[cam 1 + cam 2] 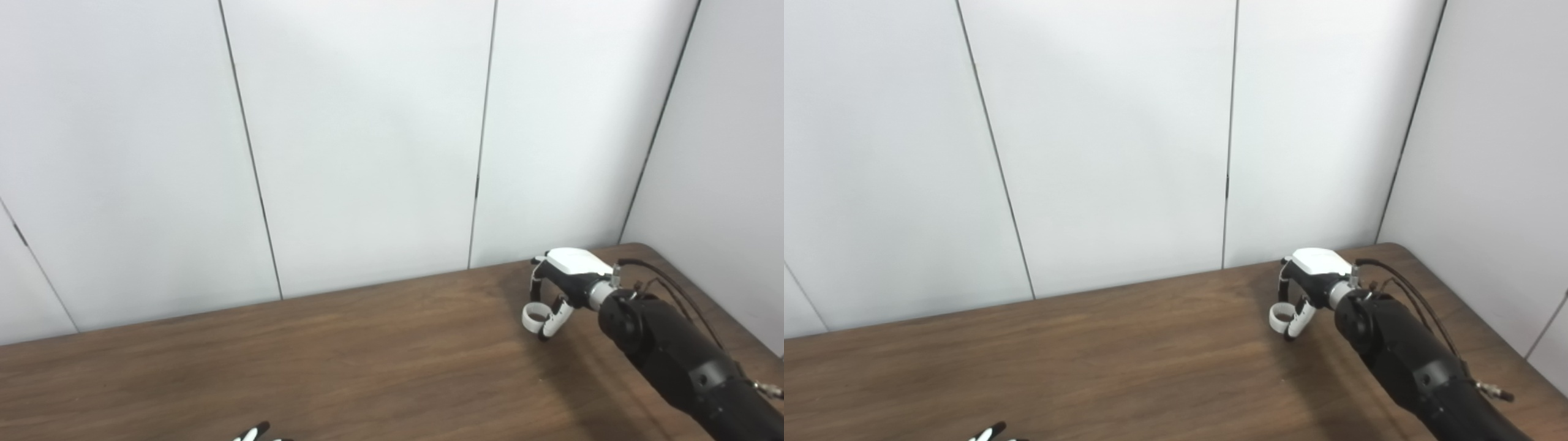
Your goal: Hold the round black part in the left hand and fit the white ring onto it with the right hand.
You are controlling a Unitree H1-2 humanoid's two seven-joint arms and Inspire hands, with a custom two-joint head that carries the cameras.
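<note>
White ring [535,315] pinched between the fingers [538,283] and thumb [556,317] of the right hand [560,288], held upright-ish with its opening facing roughly toward the camera, low over the wooden table [367,361] near the far right corner. Whether touching the tabletop or just above it — cannot tell. Right hand closed on that ring, white back plate up, fingers curled down and around from the far side, thumb meeting the ring from the near side. Behind the wrist, a black forearm [674,355] reaching in from the lower right edge, with thin dark cables [680,288] looping along its top. A soft shadow on the wood just below and to the right of the hand. Round black part nowhere in either view. Of the left hand [254,433], only a few black-and-white fingertips poking up at the bottom edge, left of centre, well apart from the right hand — too little showing to say whether open or closed, or holding anything. Table surface dark brown with lengthwise grain, rounded at the far right corner. Beyond it, pale grey wall panels [367,141] split by thin dark seams, with another panel angling in on the right side.
</note>
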